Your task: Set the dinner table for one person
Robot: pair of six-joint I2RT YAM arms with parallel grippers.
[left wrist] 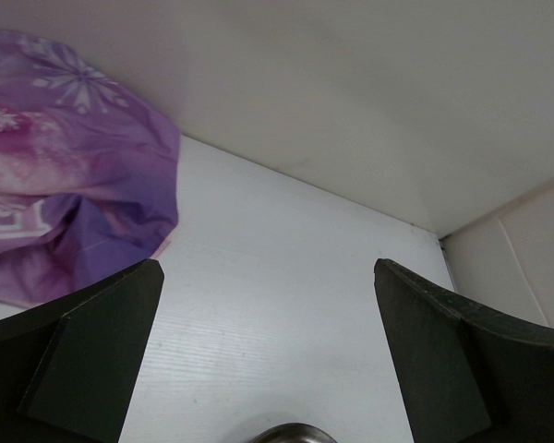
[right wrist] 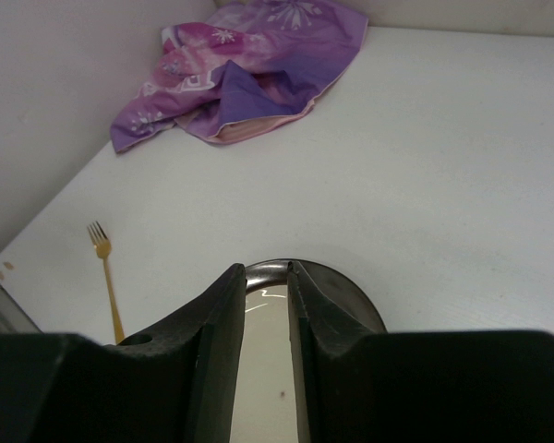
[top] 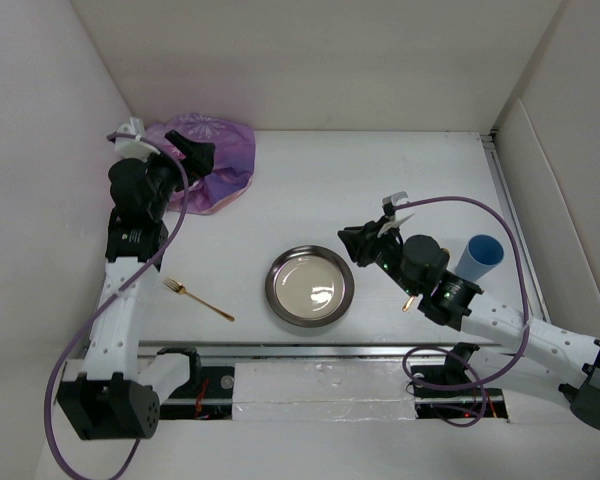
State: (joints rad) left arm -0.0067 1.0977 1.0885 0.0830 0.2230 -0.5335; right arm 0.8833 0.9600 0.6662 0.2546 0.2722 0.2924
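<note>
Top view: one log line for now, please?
left jaws: open, by placemat | right jaws: slightly open, empty, near plate | fork: left of plate | cup: far right

Your table is matt white. Up close, from the left wrist, it shows a faint straight grain. At its far left corner the placemat is thin printed purple cloth, crumpled, with a slight sheen on the folds. By the near edge the plate has a shiny dark metallic rim and a glossy cream well. The fork, toward the near left corner, is glossy gold-toned metal. The blue cup by the right edge looks like smooth plastic. The left tool and right tool are matt black and plastic-looking.
</note>
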